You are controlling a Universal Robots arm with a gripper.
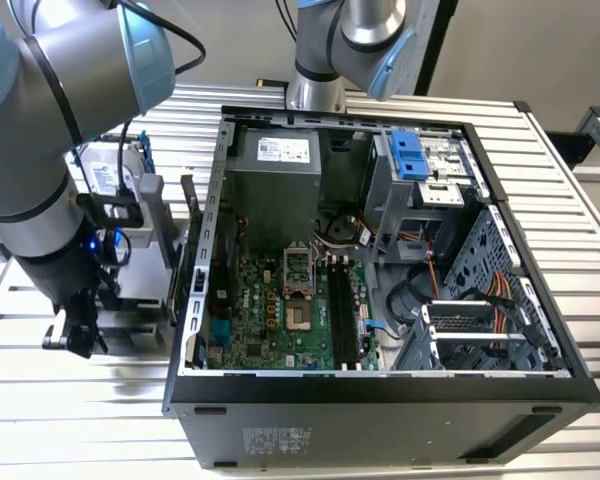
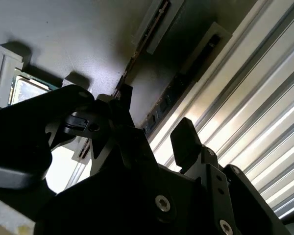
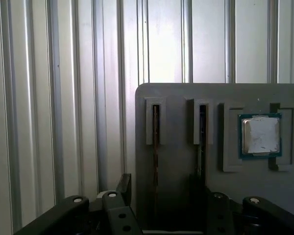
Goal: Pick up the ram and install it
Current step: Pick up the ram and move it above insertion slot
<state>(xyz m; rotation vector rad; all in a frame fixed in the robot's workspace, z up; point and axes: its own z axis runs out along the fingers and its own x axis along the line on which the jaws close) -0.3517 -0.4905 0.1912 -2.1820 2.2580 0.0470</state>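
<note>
A slatted metal table (image 1: pixel 80 420) is shown bearing an open computer case (image 1: pixel 380 410), which lies on its side. Inside the case a green motherboard (image 1: pixel 280 310) is exposed, with long black slots (image 1: pixel 342 310) running along it.

The robot arm (image 1: pixel 40 150) is seen at the exterior view's left, outside the case, with the gripper (image 1: pixel 75 335) pointed down close to the table.

In the first wrist view a grey fixture plate (image 3: pixel 181 98) is seen lying on the table slats. Two narrow upright slots are cut into it side by side.

The ram (image 3: pixel 156 142) is held on edge in the slot farther from the processor, well apart from the motherboard. In the second wrist view it (image 2: pixel 169 95) appears as a thin dark strip with a row of chips. The neighbouring slot also shows a thin dark strip; what it holds cannot be told.

The gripper (image 2: pixel 156 115) is spread wide. Its fingers (image 2: pixel 186 139) are placed one on each side of the ram, which is not clamped. Whether either finger touches the stick cannot be told.

A small square silver processor (image 3: pixel 260 135) is seated in a recess of the plate, beside the slots.
</note>
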